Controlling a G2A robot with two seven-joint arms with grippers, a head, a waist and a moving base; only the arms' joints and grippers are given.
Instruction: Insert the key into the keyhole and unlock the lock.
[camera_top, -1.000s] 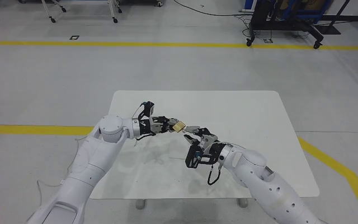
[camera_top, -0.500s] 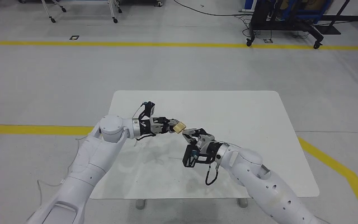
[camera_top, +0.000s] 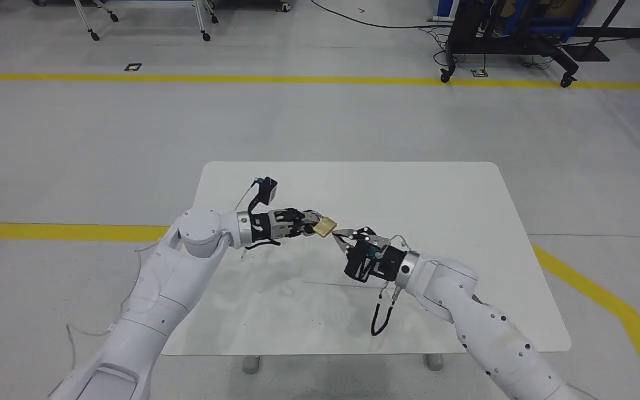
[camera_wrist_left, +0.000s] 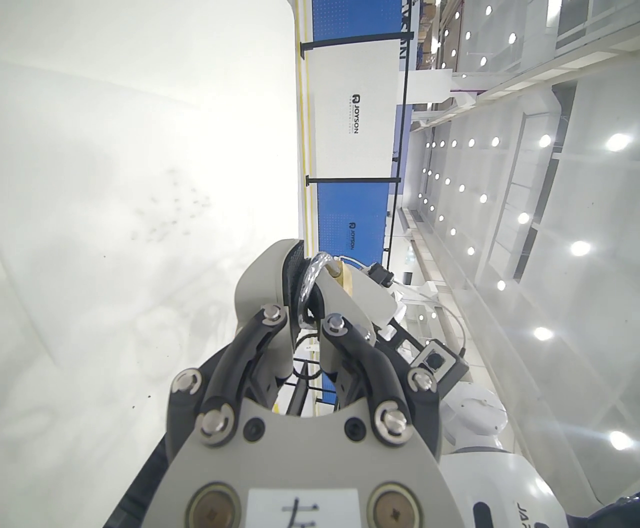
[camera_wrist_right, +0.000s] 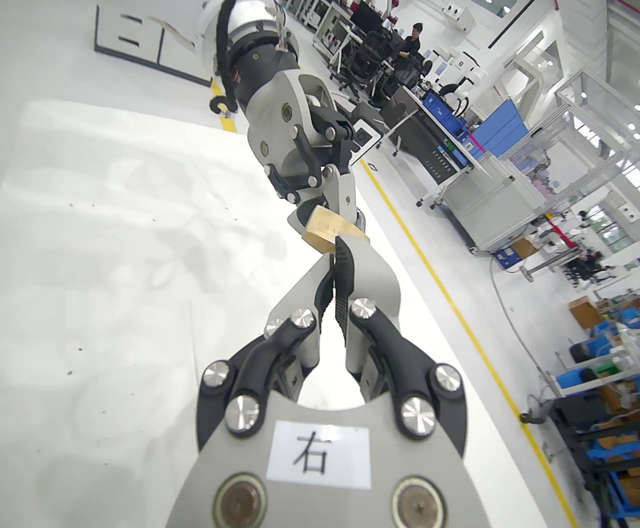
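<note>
Left claw (camera_wrist_left: 306, 286) clamps the lock (camera_wrist_right: 327, 229) up over mid surface (camera_top: 440, 200), probably so the right claw (camera_wrist_right: 339, 252), pinched shut against it, can feed the key. Can't see it tho.

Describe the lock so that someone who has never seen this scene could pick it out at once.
Over the middle of the white table, two white arms meet tip to tip. The lock sits at that meeting point, clamped in the left gripper, with the right gripper closed at its end. It is the only brass-coloured thing there, a block with a silver shackle.
</note>
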